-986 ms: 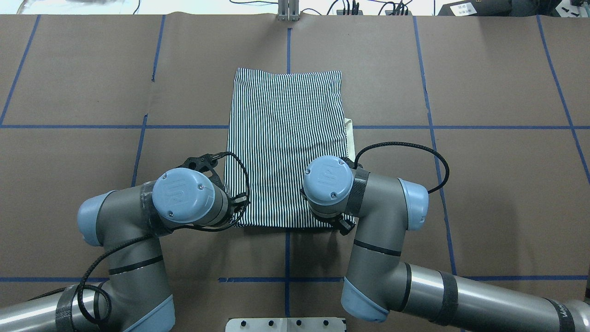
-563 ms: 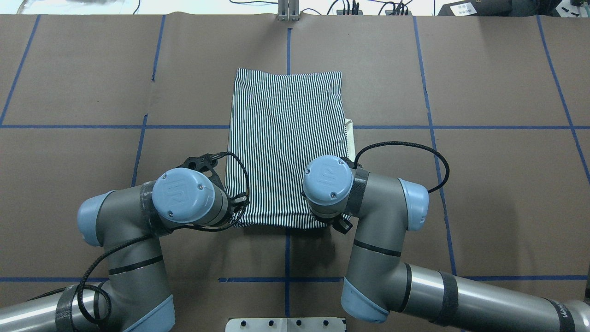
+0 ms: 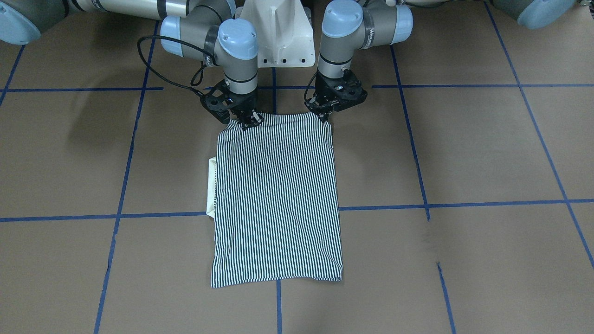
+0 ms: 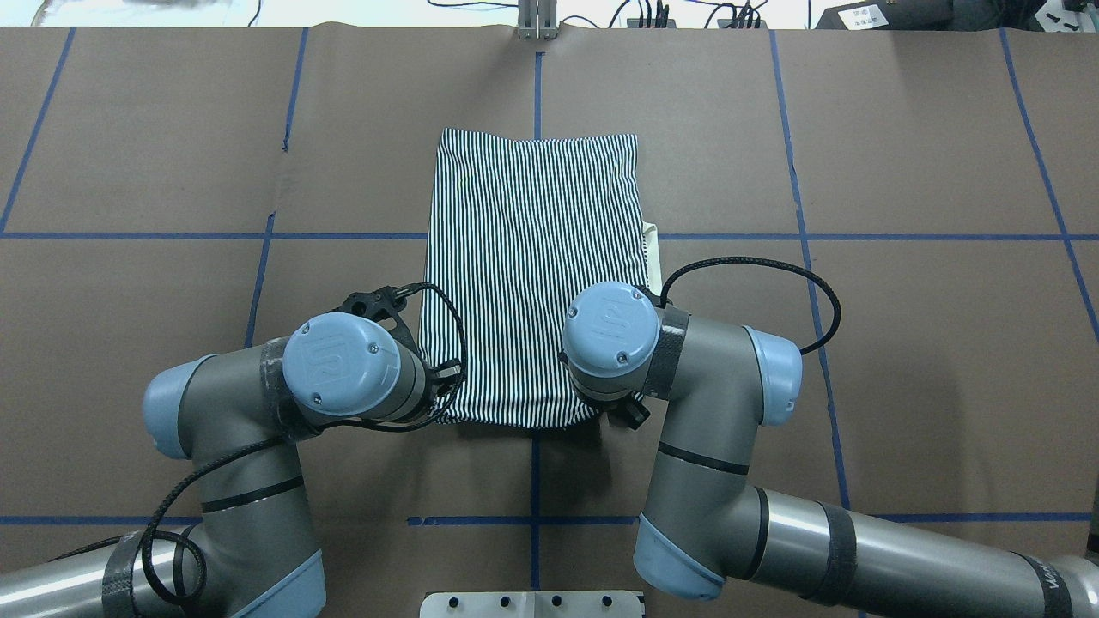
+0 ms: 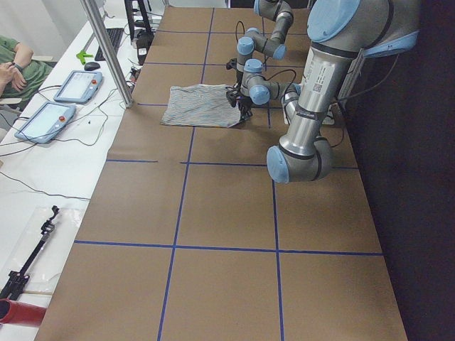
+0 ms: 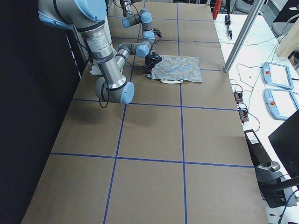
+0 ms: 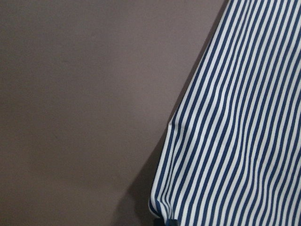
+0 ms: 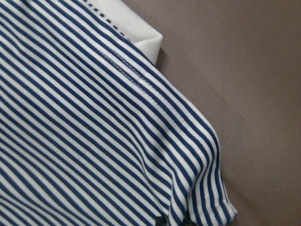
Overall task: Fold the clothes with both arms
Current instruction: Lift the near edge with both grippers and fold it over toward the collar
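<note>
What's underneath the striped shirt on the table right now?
A bit of white collar pokes out from under the shirt on one side, and the brown table lies below. The rest of its folded layers is covered, so nothing more can be seen.

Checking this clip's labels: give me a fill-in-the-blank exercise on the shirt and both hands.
The left hand and right hand pinch corners of the shirt, on its edge nearest the ____.
The shirt's stripes are navy and ____.
Its collar sticks out on the robot's ____ side.
Missing words: robot; white; right.
</note>
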